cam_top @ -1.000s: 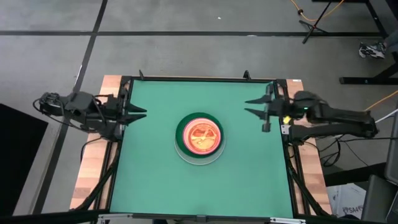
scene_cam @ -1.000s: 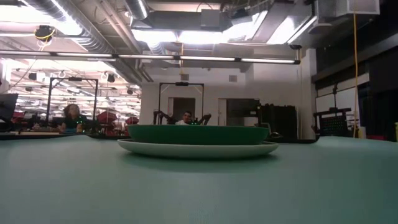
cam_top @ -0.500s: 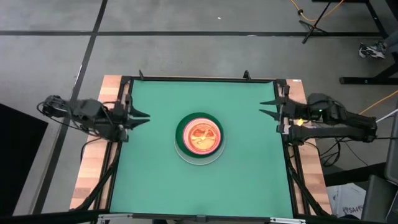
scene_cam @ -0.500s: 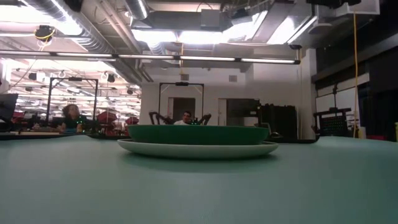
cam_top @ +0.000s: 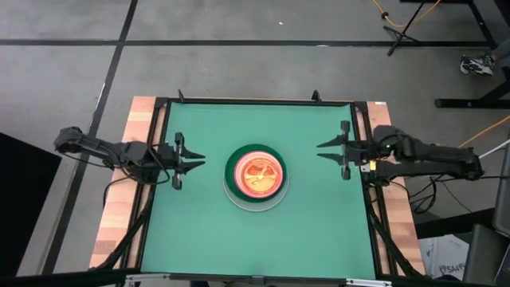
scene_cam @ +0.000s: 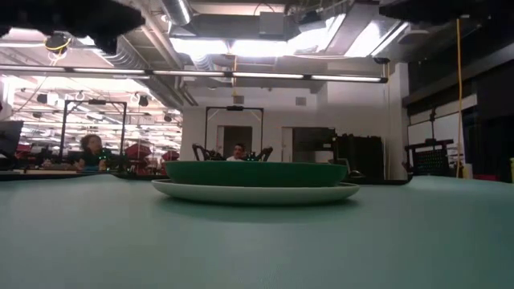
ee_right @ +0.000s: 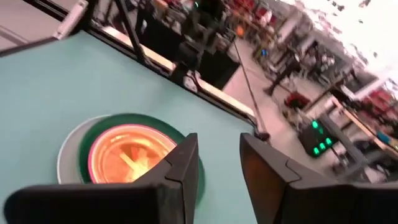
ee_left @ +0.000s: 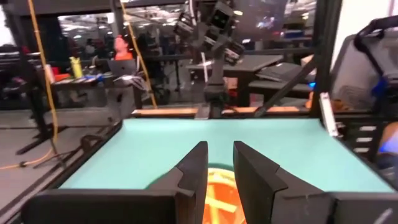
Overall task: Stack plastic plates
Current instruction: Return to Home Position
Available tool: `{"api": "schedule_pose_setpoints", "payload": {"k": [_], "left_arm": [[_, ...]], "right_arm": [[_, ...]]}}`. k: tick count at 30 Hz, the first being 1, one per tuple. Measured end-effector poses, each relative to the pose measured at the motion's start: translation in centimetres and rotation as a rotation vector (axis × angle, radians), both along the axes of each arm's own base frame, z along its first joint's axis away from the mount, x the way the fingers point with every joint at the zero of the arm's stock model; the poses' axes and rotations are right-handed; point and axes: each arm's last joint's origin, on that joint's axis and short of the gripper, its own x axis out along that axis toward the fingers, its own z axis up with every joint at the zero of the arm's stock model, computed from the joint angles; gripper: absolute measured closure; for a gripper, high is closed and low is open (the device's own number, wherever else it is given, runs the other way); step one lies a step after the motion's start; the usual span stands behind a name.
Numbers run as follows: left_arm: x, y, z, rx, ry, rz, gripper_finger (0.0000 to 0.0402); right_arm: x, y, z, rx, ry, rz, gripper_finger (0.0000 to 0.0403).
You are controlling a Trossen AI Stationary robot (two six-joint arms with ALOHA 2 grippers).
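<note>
High view: the stack of plates (cam_top: 255, 177) sits mid-table (cam_top: 199, 231), with the orange plate (cam_top: 260, 175) on top, a dark green plate (cam_top: 231, 169) ringing it and a pale plate (cam_top: 241, 201) at the bottom. The left gripper (cam_top: 198, 159) is at the table's left edge, pointing right at the stack. The right gripper (cam_top: 321, 150) is at the right edge, pointing left at it. The stack lies between them, well apart from both; the left one is maybe a touch nearer. The plates are round, so no long axis matters. Both arms reach in high and roughly level from the sides.

Low view: the dark green plate (scene_cam: 255, 173) rests in the pale plate (scene_cam: 255, 192), and nothing touches them. Dark arm parts show only at the top corners.

Left wrist view: the left gripper (ee_left: 221, 152) has its fingers (ee_left: 196, 171) slightly parted and pinching nothing. The orange plate (ee_left: 219, 196) is straight ahead past the tips.

Right wrist view: the right gripper (ee_right: 217, 146) has its fingers (ee_right: 180, 165) spread wider, also empty. The orange plate (ee_right: 127, 155) is ahead and off to one side.

Judgement: the stacking looks finished. What remains is parking the arms, and the path away from the stack looks clear.
</note>
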Motion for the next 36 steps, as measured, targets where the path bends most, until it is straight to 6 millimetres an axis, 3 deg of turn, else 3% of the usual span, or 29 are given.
{"api": "schedule_pose_setpoints", "payload": {"k": [7,11,30,36], "left_arm": [[-0.5,1.2,-1.9,-0.002,0.005,0.074,0.0331],[-1.1,1.6,-2.5,-0.002,-0.028,0.043,0.0331],[-2.6,2.5,-6.2,-0.04,-0.129,0.094,0.0331],[-2.7,2.4,-6.3,-0.044,-0.127,0.068,0.0331]], "right_arm": [[0.5,0.1,-5.7,0.012,-0.019,0.03,0.0292],[0.2,0.1,-7.4,0.033,-0.026,0.025,0.0292],[-3.5,0.3,-9.5,0.011,-0.273,0.029,0.0292],[-4.0,0.4,-10.5,0.01,-0.312,0.03,0.0292]]}}
